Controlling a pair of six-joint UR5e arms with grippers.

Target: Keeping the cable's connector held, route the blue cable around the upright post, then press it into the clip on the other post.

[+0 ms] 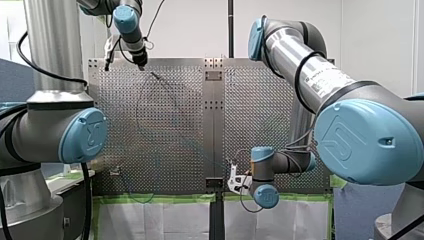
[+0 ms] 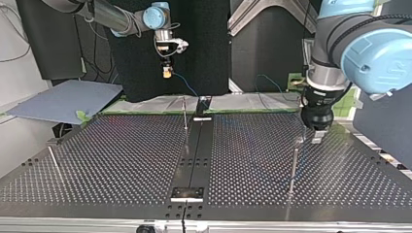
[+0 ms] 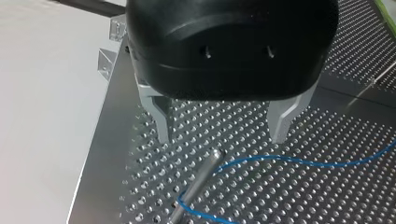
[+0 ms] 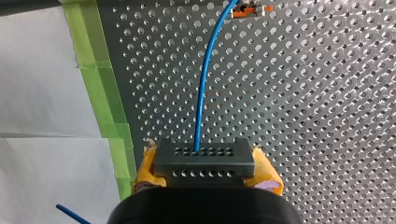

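Note:
My right gripper (image 4: 205,179) is shut, its yellow pads on the black connector (image 4: 204,161). The blue cable (image 4: 201,88) leaves the connector and runs over the perforated plate past a small orange clip (image 4: 250,9). In the top view my right gripper (image 2: 166,73) holds the connector up in the air above the table's far edge. My left gripper (image 3: 222,140) is open, its metal fingers (image 3: 159,121) empty. It hovers just above the tip of an upright post (image 3: 201,182). The blue cable (image 3: 299,161) bends around that post low down. In the top view my left gripper (image 2: 315,133) stands by the post (image 2: 294,165).
Another thin post (image 2: 185,114) stands near the table's middle seam and a leaning one (image 2: 54,162) at the top view's left. Green tape (image 4: 100,84) lines the plate's edge, with white sheets beyond. A grey board (image 2: 63,99) lies off the table.

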